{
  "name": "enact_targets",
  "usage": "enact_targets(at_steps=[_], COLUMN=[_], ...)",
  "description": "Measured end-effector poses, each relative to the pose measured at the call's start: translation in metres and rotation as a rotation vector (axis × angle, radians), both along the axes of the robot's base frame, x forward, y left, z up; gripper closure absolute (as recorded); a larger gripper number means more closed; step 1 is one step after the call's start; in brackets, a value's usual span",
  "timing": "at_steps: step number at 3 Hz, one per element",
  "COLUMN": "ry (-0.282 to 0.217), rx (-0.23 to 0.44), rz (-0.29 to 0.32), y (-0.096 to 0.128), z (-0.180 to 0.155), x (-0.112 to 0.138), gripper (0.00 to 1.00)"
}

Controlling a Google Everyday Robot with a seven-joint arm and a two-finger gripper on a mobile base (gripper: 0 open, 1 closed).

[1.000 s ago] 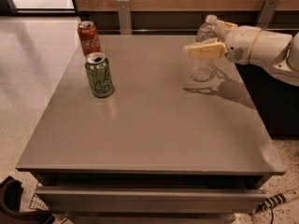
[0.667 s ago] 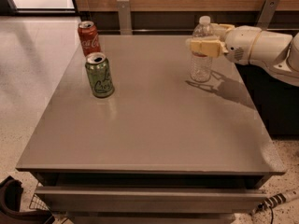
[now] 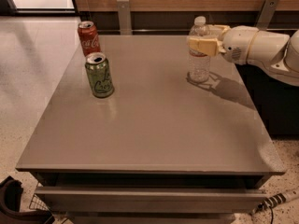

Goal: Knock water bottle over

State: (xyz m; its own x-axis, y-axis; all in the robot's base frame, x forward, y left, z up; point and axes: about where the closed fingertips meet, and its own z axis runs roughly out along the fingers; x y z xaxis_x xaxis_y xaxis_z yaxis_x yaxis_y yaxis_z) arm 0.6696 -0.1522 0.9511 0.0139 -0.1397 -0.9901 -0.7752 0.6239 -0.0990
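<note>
The water bottle [image 3: 199, 62] is clear ribbed plastic with a white cap. It stands upright at the back right of the grey table [image 3: 154, 125]. My gripper [image 3: 202, 40] reaches in from the right on its white arm [image 3: 261, 48]. It sits at the bottle's upper part, just below the cap. Its tan front part crosses in front of the bottle. The bottle's lower half and base show freely, with the arm's shadow to their right.
A green can [image 3: 99, 75] stands at the middle left of the table. A red cola can [image 3: 88, 38] stands behind it near the back left corner. A wood-panelled wall with metal brackets runs behind the table. The floor lies to the left.
My gripper has closed on the bottle. The bottle stands in the same spot, a bit straighter than before. The cans have not moved.
</note>
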Motion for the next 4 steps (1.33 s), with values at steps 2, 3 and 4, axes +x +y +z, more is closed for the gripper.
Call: enact_targets(at_steps=[2, 3, 4], ry=[0.041, 0.102, 0.173], rx=[-0.117, -0.261, -0.365], rz=[0.04, 0.077, 0.098], y=[0.008, 0.013, 0.009], z=[0.022, 0.04, 0.034], x=[0.003, 0.009, 0.008], gripper=[1.0, 1.0, 1.0])
